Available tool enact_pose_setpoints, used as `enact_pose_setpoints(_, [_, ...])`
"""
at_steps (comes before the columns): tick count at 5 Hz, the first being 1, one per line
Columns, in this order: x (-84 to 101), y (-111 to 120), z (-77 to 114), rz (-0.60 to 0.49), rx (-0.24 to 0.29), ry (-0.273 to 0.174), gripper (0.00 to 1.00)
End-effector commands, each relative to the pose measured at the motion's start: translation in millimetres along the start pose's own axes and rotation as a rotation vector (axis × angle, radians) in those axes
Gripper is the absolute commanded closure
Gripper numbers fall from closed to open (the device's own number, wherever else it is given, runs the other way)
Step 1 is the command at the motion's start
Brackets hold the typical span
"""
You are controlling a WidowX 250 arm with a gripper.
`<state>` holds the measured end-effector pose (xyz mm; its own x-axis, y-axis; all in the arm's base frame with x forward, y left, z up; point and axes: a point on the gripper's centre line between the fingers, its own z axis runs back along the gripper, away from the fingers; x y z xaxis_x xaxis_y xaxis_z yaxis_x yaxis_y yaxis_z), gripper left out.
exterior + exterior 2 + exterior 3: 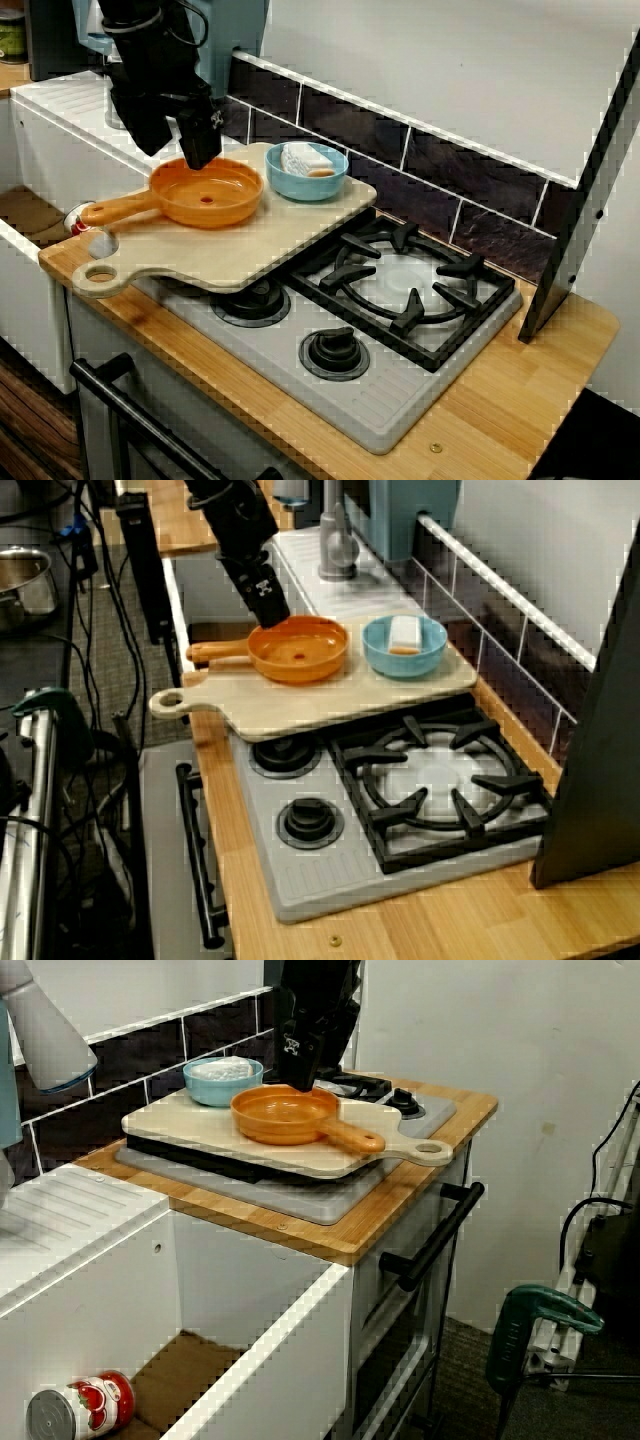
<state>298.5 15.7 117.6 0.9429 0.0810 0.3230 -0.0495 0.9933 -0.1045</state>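
Observation:
An orange frying pan (205, 195) lies on a pale wooden cutting board (230, 255) that rests over the left side of the hob. Its handle points toward the counter's front edge. My black gripper (175, 150) hangs just above the pan's back rim, and light shows between its two fingers with nothing in them. From the oven side the gripper (270, 610) stands over the pan (298, 650) at its left edge. From the sink side the gripper (300, 1078) is right behind the pan (285, 1113). A blue bowl (307, 172) holding a white block sits beside the pan.
A black burner grate (405, 285) and two knobs lie right of the board. A dark panel (580, 200) leans at the counter's right end. A faucet (338, 540) stands behind the arm. A tomato can (80, 1410) lies in the white sink. The tiled wall runs behind.

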Motion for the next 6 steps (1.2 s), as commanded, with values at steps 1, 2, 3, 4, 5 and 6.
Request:
enact_pose_setpoints(1, [10.5,-33,11.7,-0.071,0.007,-0.111,0.0])
enact_pose_setpoints(2, [12.2,-53,6.9,-0.105,-0.025,-0.129,0.0])
enact_pose_setpoints(3, [14.6,-73,1.2,-0.149,-0.015,-0.124,0.0])
enact_pose_setpoints(4, [13.9,-87,-7.4,-0.174,-0.003,-0.11,0.0])
enact_pose_setpoints(5, [11.7,-90,-17.7,-0.183,0.004,-0.098,0.0])
enact_pose_setpoints(6, [9.8,-89,-20.8,-0.184,-0.004,-0.093,1.0])
